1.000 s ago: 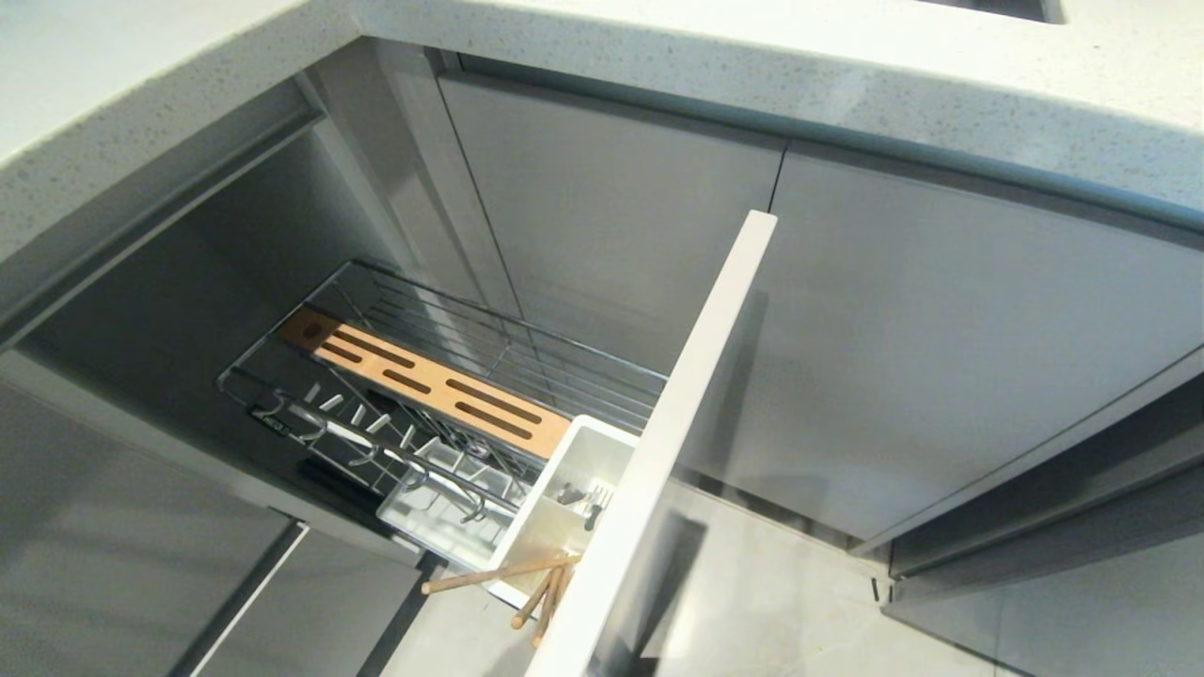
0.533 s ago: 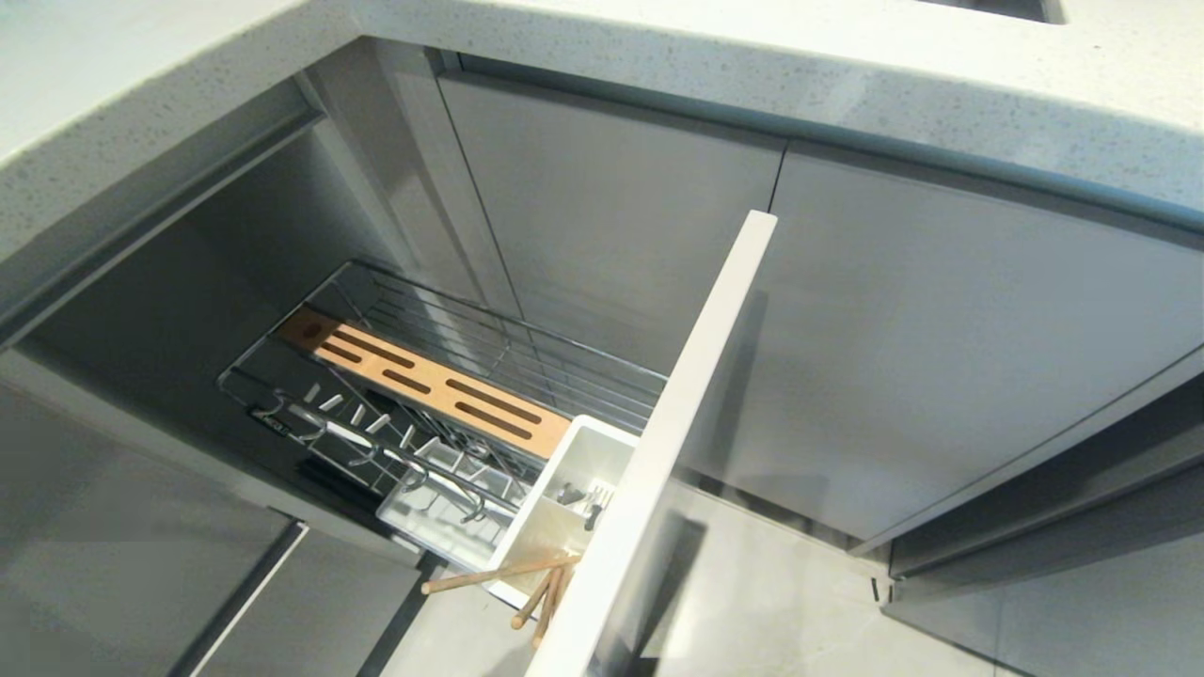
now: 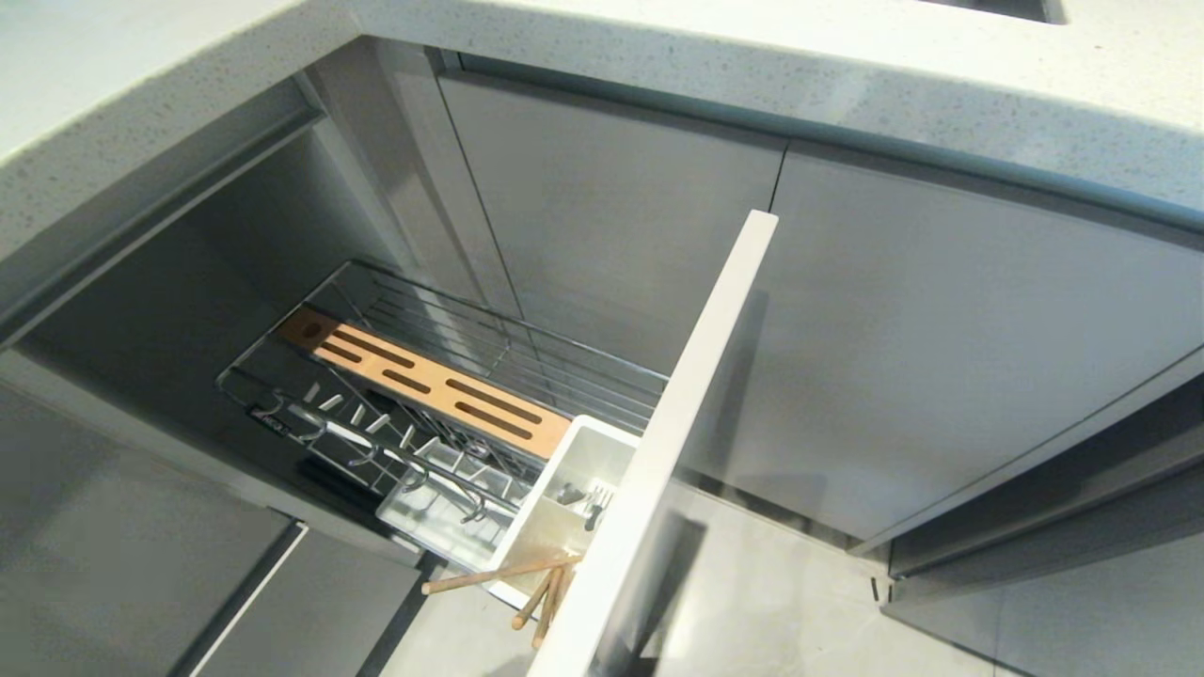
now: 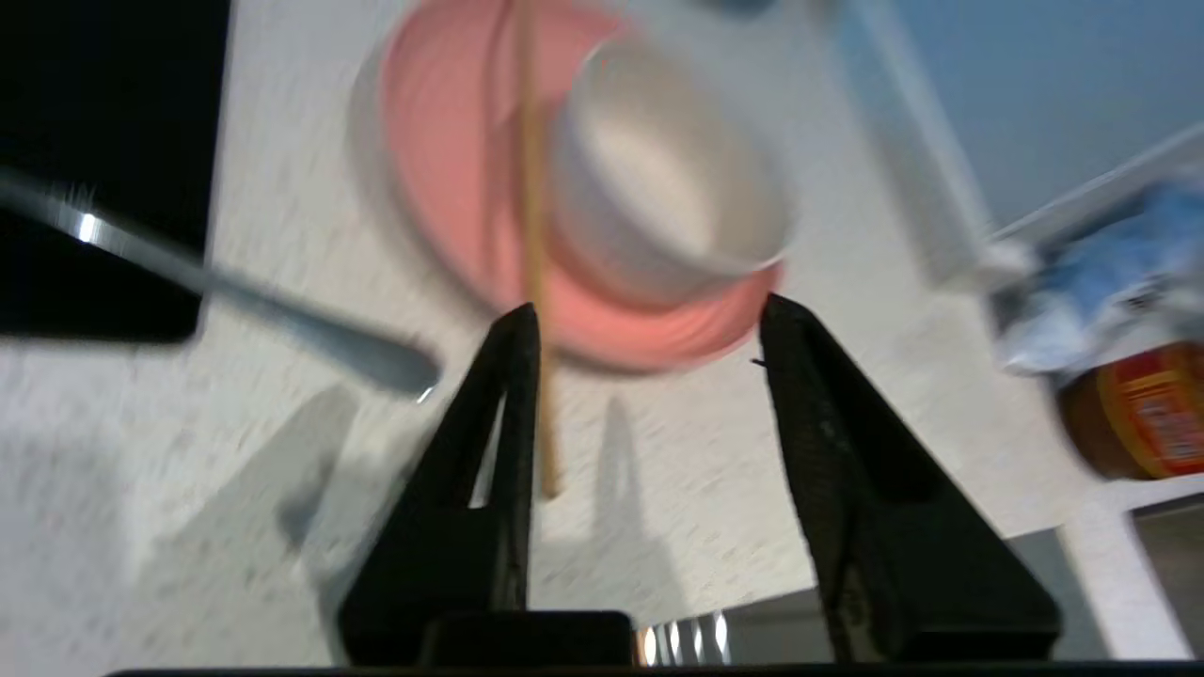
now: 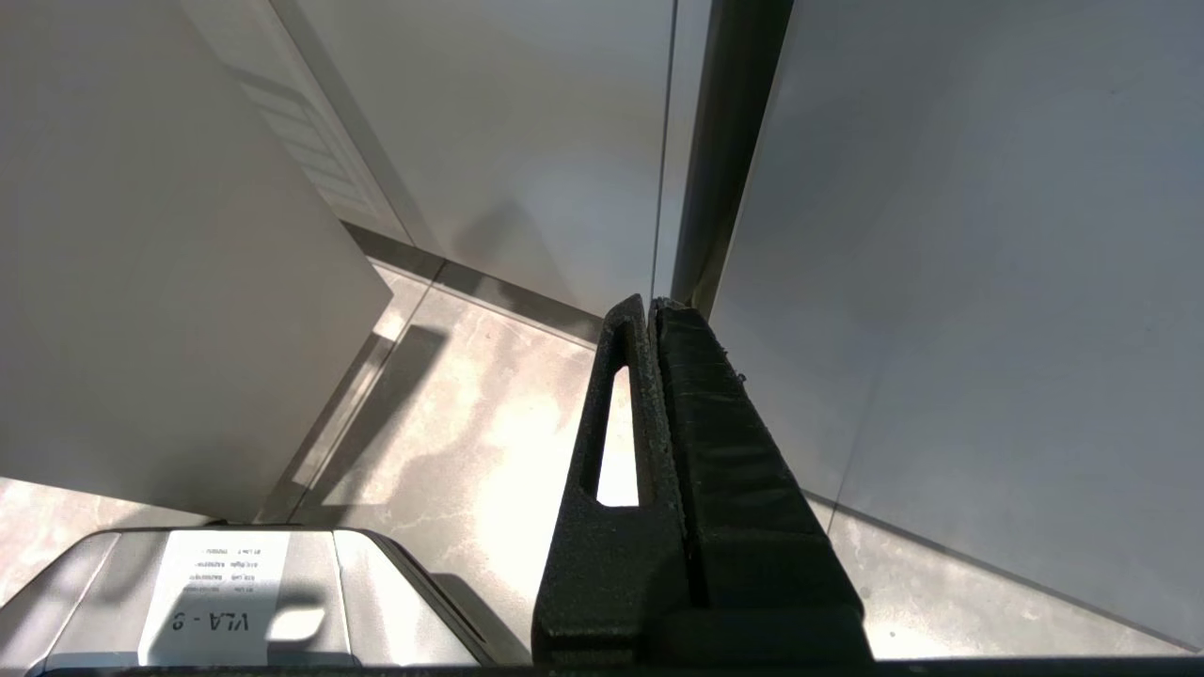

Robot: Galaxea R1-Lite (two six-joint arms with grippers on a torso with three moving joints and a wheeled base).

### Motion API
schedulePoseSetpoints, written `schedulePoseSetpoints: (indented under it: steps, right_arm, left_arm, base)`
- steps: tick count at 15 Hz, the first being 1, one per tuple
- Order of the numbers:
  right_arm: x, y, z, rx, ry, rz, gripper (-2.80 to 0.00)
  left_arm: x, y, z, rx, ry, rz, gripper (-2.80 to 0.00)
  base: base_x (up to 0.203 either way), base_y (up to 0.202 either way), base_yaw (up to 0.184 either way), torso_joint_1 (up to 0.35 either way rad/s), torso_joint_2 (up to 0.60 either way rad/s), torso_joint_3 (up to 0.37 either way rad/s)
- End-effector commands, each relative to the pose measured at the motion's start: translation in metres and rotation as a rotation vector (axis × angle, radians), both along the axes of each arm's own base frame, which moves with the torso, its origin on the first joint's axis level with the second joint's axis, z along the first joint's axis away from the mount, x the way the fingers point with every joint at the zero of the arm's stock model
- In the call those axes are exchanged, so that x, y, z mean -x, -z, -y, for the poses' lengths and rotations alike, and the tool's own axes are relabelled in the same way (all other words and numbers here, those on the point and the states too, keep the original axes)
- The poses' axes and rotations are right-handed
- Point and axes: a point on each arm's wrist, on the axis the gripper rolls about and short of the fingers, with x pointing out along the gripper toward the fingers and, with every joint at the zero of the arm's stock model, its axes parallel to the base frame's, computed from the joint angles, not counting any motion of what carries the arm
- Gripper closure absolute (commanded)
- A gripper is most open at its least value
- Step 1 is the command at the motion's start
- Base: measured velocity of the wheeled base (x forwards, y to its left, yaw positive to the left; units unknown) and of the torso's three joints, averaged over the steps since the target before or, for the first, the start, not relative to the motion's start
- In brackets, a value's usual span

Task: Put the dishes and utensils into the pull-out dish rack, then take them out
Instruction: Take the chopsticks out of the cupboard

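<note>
The pull-out dish rack [image 3: 602, 381] stands drawn out of the cabinet, with its wooden strip [image 3: 423, 381] and white caddy [image 3: 564, 512]. Wooden chopsticks [image 3: 499, 572] lean out of the caddy's front. On the speckled countertop, the left wrist view shows the pink plate [image 4: 442, 179] with the white bowl [image 4: 658, 179] resting on it. One chopstick [image 4: 533, 235] lies across the plate, right beside one finger. The grey spoon [image 4: 282, 315] lies off to the side. My left gripper [image 4: 649, 306] hovers open before the plate's rim, holding nothing. My right gripper [image 5: 651, 303] is shut and parked low by the cabinet doors.
The rack's tall pale front panel [image 3: 677, 423] juts out toward me. Plain grey cabinet doors [image 3: 941, 357] surround it under the countertop [image 3: 752, 56]. A black panel [image 4: 103, 160], a blue packet [image 4: 1129, 254] and a brown jar [image 4: 1138, 414] sit on the counter near the dishes.
</note>
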Motion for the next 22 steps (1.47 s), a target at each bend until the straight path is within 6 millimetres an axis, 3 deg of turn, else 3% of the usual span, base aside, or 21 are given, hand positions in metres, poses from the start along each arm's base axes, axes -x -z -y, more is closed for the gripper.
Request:
schedulePoseSetpoints:
  steps: [1,5,7,10,13,15,18,22]
  right_arm:
    - [0.0,0.0,0.0,0.0,0.0,-0.002,0.0]
    - [0.0,0.0,0.0,0.0,0.0,-0.002,0.0]
    - [0.0,0.0,0.0,0.0,0.0,-0.002,0.0]
    - [0.0,0.0,0.0,0.0,0.0,-0.002,0.0]
    - [0.0,0.0,0.0,0.0,0.0,-0.002,0.0]
    - [0.0,0.0,0.0,0.0,0.0,-0.002,0.0]
    - [0.0,0.0,0.0,0.0,0.0,-0.002,0.0]
    - [0.0,0.0,0.0,0.0,0.0,-0.002,0.0]
  left_arm:
    - [0.018,-0.014,0.022,-0.126,-0.013,0.113,0.0]
    - [0.043,-0.046,0.043,-0.326,0.158,0.32,0.0]
    - [0.055,-0.055,0.043,-0.414,0.339,0.375,0.0]
    - [0.059,-0.053,0.028,-0.383,0.63,0.444,0.0]
    - [0.032,-0.04,0.025,-0.304,0.869,0.4,0.0]
    - [-0.005,-0.025,0.043,-0.275,1.017,0.26,0.0]
    - [-0.052,0.008,0.077,-0.279,1.171,-0.081,0.0]
    - [-0.068,0.031,0.091,-0.304,1.296,-0.379,0.0]
  base:
    - [0.0,0.0,0.0,0.0,0.0,0.0]
    - [0.0,0.0,0.0,0.0,0.0,0.0]
    - [0.0,0.0,0.0,0.0,0.0,0.0]
    - [0.0,0.0,0.0,0.0,0.0,0.0]
    - [0.0,0.0,0.0,0.0,0.0,0.0]
    - [0.0,0.0,0.0,0.0,0.0,0.0]
    - [0.0,0.0,0.0,0.0,0.0,0.0]
    - [0.0,0.0,0.0,0.0,0.0,0.0]
